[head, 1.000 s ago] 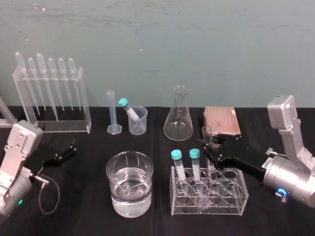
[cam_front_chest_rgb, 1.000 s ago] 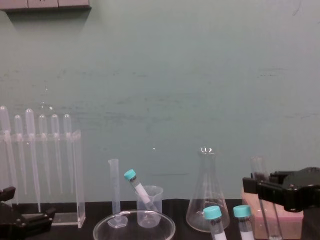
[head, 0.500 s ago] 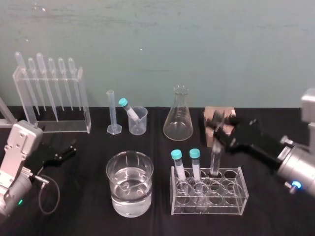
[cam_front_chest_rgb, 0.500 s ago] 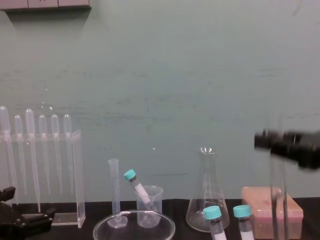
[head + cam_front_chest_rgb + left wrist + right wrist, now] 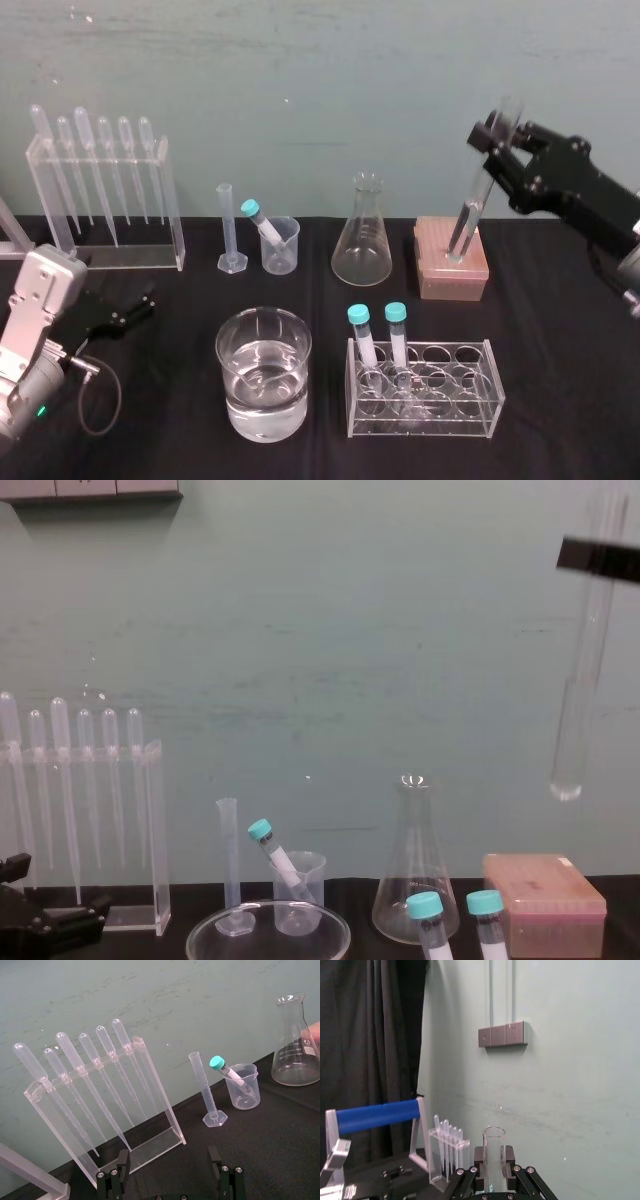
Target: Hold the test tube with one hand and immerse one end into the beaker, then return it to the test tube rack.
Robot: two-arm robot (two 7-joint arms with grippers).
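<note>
Pinching the likely slick, fragile test tube (image 5: 470, 205) near its open rim, my right claw (image 5: 497, 135) hung at two o'clock of the beaker (image 5: 222, 345), my left claw (image 5: 140, 303) idle, spread.

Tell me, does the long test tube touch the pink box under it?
Apart. The chest view shows the test tube hanging in the air, with a clear gap between its rounded end and the pink box.

Spread across the tabletop (image 5: 560, 400)
Beaker (image 5: 263, 375) left of the rack (image 5: 425, 390); flask (image 5: 362, 235) behind; test tube (image 5: 471, 215) above the box (image 5: 445, 280), right
</note>
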